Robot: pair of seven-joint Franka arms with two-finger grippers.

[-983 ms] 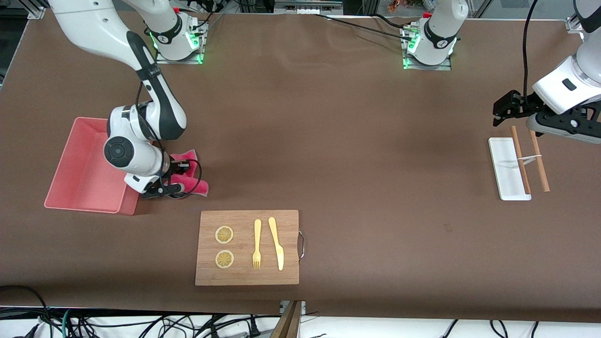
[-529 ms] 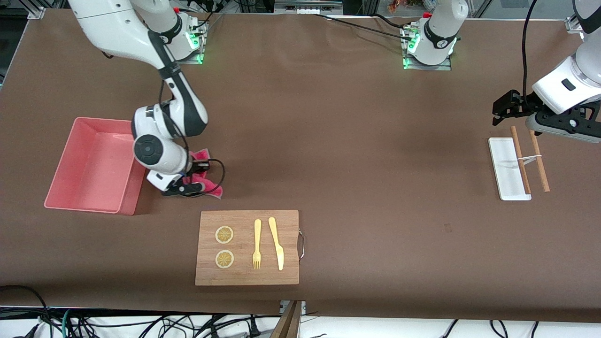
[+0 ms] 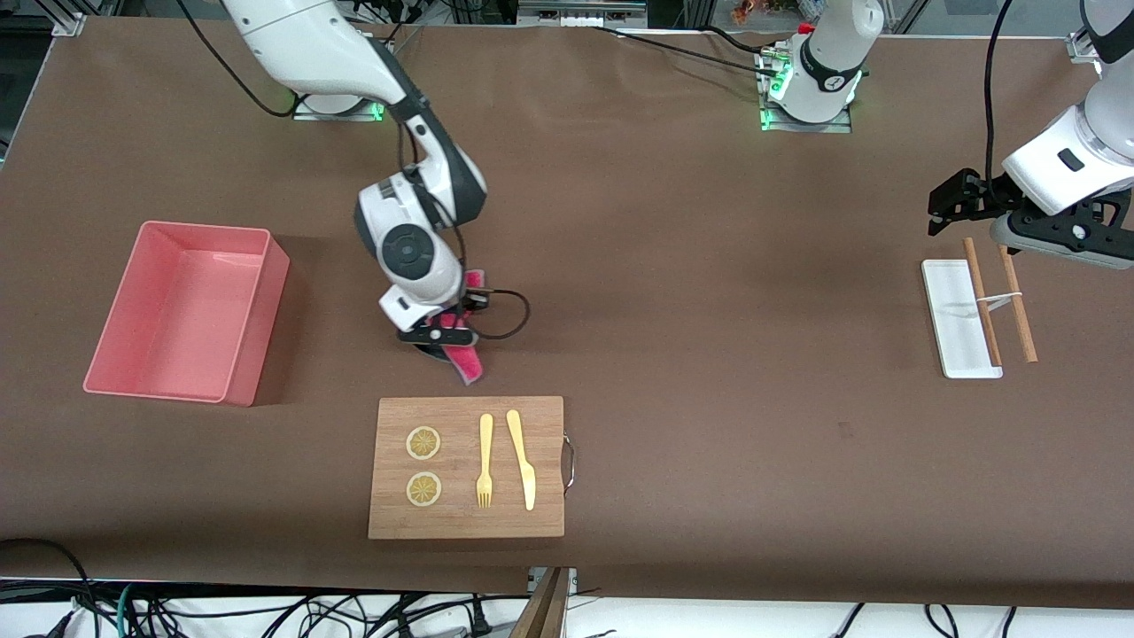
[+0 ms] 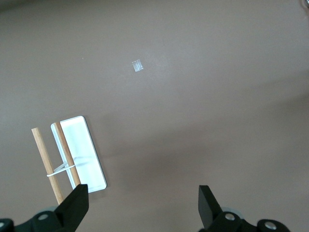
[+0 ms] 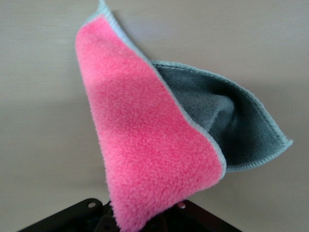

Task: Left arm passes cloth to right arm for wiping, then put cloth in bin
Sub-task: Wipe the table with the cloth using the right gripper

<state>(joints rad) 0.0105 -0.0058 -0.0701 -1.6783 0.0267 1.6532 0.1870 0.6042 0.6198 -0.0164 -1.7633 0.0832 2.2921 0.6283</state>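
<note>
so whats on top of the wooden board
On the wooden board lie two lemon slices, a yellow fork and a yellow knife, all in plain sight, none covering another. What is beneath the board cannot be seen.

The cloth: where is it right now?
In the front view, the cloth hangs from the right gripper over bare table, above the wooden board's farther edge.
</note>
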